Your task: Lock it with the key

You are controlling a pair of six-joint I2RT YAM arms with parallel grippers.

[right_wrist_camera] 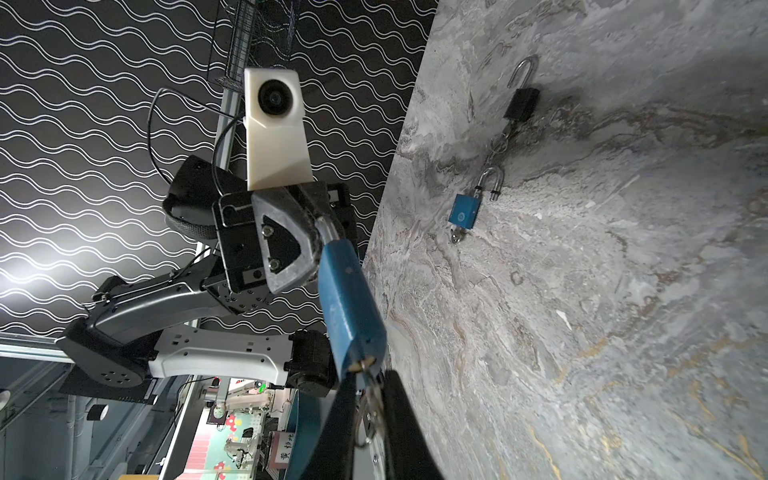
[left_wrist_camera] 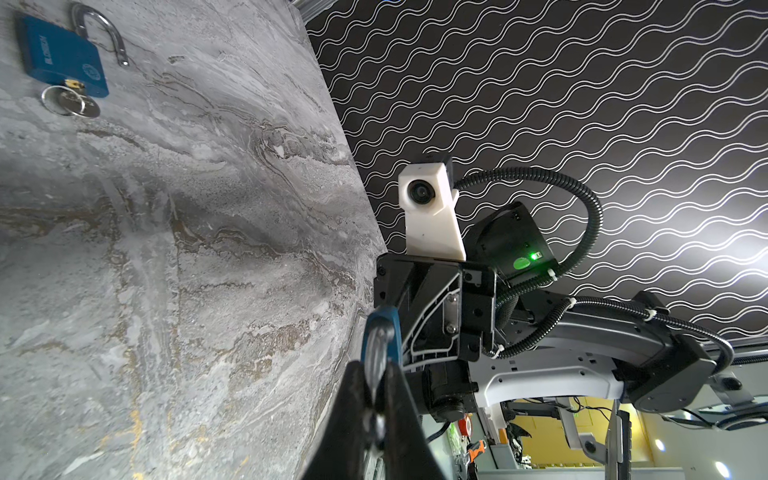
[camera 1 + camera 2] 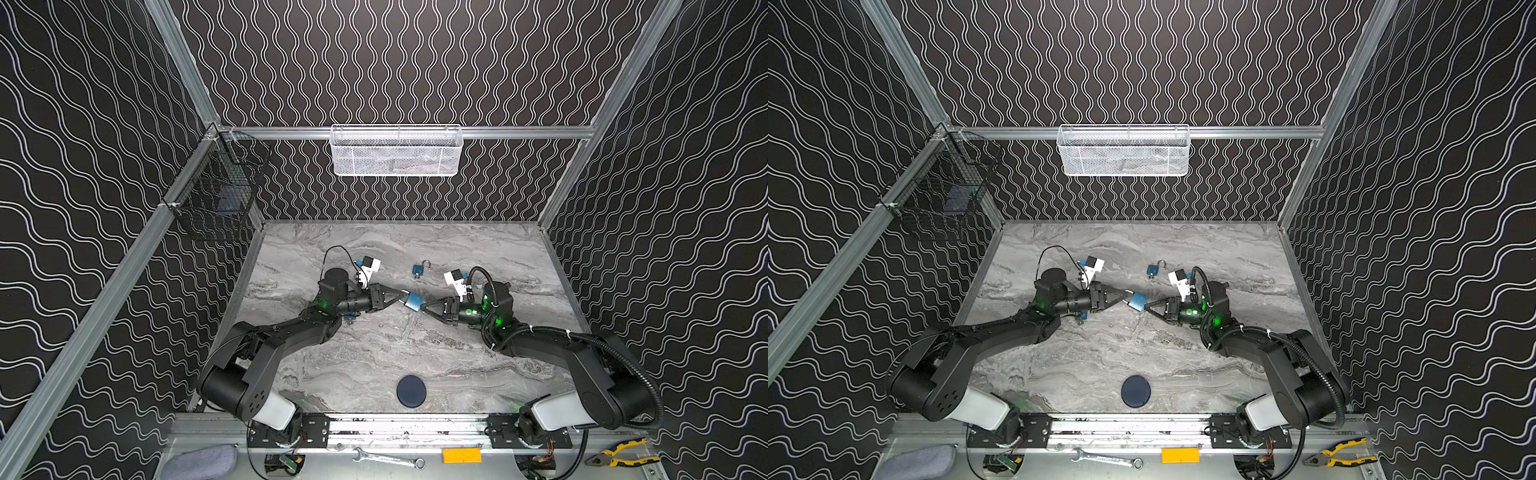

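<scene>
Padlock (image 3: 414, 301): blue, held clear of the tabletop (image 3: 374, 357), midway between its left and right edges.
Left pincer (image 3: 402, 296): clamped tight on the shackle (image 2: 377, 349).
Right pincer (image 3: 423, 307): closed on the key (image 1: 365, 368) in the padlock's base.
Second padlock (image 3: 419, 268): shackle open, lying nearer the far edge.

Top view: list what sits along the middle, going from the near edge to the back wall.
wrench → dark round disc → held blue padlock → open padlock lying flat → white mesh basket
</scene>
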